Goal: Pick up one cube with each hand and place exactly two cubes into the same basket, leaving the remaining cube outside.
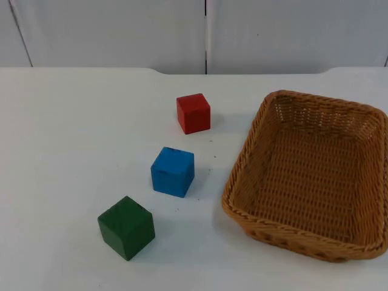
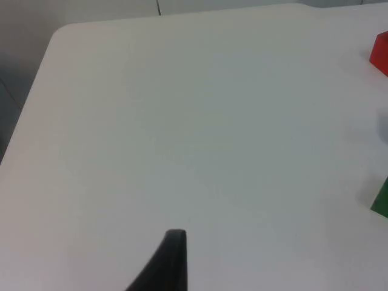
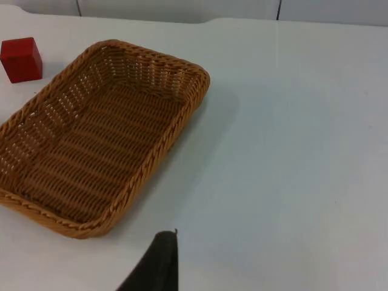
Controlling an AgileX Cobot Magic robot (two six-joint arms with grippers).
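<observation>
Cubes point(image 1: 173, 171) left of basket point(image 1: 242, 160)

Top camera overlooks table point(image 1: 73, 121) — wrist cameras angled low, all sharing red cube point(image 1: 193, 113).

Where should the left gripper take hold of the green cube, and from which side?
From above, fingers closing on two opposite side faces of the green cube. It sits turned on the table, so rotate the wrist to match. It stands apart from the blue cube, leaving finger room.
</observation>
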